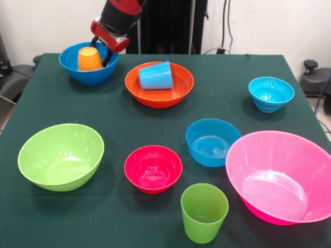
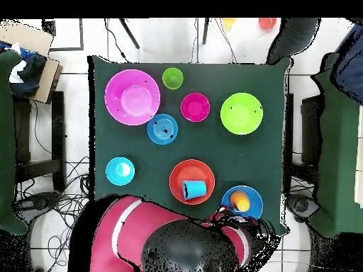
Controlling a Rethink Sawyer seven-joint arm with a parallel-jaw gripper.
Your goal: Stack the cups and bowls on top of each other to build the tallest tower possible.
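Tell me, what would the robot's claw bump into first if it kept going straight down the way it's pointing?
Most likely the orange cup. The gripper points down into the big blue bowl, and the upside-down cup sits right at its jaws. Below that comes the bowl's bottom. Depth is hard to judge here.

The red and black arm (image 1: 120, 15) reaches down at a slant. Its gripper (image 1: 99, 50) has dark fingers (image 1: 109, 56) spread apart.

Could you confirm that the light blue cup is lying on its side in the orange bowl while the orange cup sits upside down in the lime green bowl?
Not quite: the orange cup sits upside down in the large blue bowl, under the gripper, not in the lime green bowl, which is empty. The front view shows this. The light blue cup does lie on its side in the orange bowl.
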